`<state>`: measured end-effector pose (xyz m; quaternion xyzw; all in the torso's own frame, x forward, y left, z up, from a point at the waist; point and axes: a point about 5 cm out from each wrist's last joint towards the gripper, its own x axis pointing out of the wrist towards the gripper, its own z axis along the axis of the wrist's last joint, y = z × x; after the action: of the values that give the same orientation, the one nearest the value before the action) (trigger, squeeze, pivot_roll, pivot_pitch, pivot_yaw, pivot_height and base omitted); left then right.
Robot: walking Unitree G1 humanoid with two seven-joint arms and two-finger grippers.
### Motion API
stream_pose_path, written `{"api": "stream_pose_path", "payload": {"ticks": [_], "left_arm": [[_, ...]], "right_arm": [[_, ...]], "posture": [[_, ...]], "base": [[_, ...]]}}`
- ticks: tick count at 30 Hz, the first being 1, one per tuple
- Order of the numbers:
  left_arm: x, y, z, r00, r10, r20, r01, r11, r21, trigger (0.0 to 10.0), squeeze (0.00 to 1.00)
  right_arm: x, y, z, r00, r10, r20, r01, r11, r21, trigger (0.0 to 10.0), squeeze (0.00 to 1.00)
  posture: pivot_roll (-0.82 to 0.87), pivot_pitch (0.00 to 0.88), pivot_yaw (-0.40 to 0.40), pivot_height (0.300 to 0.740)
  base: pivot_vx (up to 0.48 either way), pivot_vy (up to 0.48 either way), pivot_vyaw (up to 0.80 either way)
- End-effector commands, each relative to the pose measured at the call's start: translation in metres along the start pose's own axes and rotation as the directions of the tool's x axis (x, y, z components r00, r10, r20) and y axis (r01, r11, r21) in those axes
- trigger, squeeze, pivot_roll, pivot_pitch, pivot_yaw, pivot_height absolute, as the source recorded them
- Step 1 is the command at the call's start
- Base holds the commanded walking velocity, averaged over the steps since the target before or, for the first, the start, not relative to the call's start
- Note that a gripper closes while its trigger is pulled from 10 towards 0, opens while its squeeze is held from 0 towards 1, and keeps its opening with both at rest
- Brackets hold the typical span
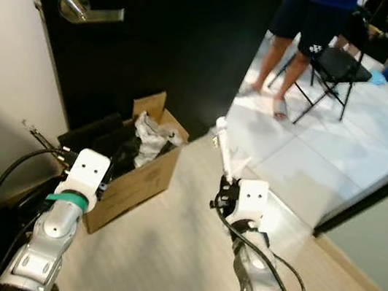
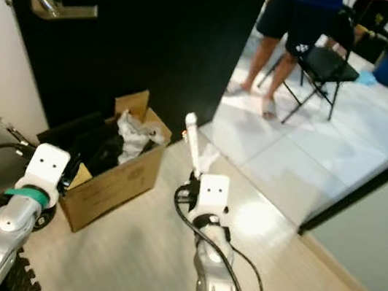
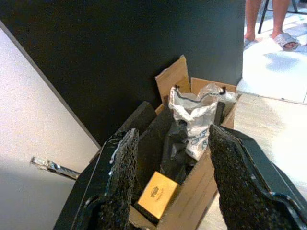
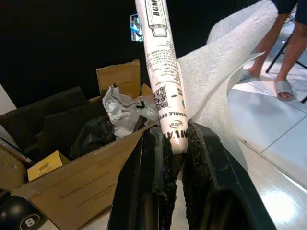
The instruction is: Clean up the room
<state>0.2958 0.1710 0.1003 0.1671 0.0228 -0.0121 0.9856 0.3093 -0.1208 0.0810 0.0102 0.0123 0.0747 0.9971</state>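
An open cardboard box (image 1: 141, 174) stands on the floor against the black door, holding crumpled white and black plastic (image 1: 149, 138) and a small yellow packet (image 3: 156, 192). My right gripper (image 1: 230, 184) is shut on a white printed tube (image 4: 160, 72) together with a sheet of thin white foam wrap (image 4: 225, 62), held upright to the right of the box. My left gripper (image 3: 168, 182) is open, with nothing between its fingers, just above the box's near left corner.
The black door (image 1: 168, 31) with a metal lever handle (image 1: 86, 9) stands behind the box. A person's legs (image 1: 281, 63) and a black folding chair (image 1: 335, 68) are on the white tiles beyond the doorway. Black cables (image 1: 8, 175) run by my left arm.
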Motion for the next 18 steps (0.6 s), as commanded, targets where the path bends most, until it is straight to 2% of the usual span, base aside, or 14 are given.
{"api": "stream_pose_path", "payload": {"ticks": [1, 18], "left_arm": [[-0.0011, -0.0074, -0.0012, 1.0, -0.025, -0.004, 0.025, 1.0, 0.002, 10.0, 0.0], [0.0015, -0.0076, -0.0015, 1.0, -0.029, -0.003, 0.029, 1.0, 0.009, 10.0, 0.0]], "right_arm": [[-0.0034, -0.0064, -0.0059, 0.999, -0.026, -0.023, 0.026, 1.0, 0.012, 10.0, 0.0], [-0.0029, -0.0057, -0.0064, 0.999, -0.021, -0.028, 0.021, 1.0, -0.005, 10.0, 0.0]], "posture": [[0.11, 0.031, -0.039, 0.74], [0.1, 0.024, -0.036, 0.74]], "base": [[0.48, 0.0, 0.0], [0.48, 0.0, 0.0]]}}
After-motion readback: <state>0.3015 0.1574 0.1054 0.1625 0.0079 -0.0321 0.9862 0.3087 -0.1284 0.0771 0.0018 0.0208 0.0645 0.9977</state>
